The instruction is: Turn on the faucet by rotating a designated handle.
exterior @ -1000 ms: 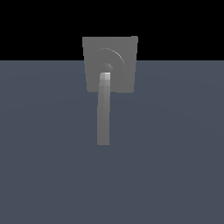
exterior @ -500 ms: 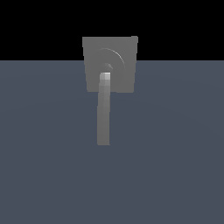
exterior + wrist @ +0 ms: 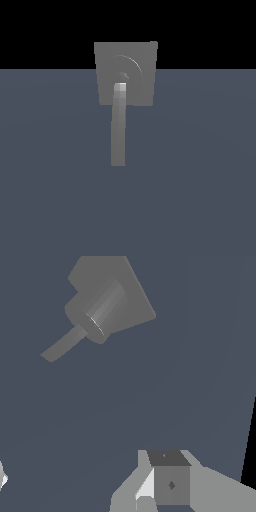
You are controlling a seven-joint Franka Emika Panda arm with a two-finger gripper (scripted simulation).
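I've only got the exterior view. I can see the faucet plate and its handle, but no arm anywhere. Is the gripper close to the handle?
Observer: No. The wrist view shows part of the gripper at the frame's edge, with bare floor between it and the faucet.
Operator: Is anything touching the handle?
Observer: Nothing touches the handle. In the wrist view too, the faucet stands clear of the gripper.
Operator: Is the gripper open?
Observer: I cannot tell. Only one grey block and some white casing of it are in frame.
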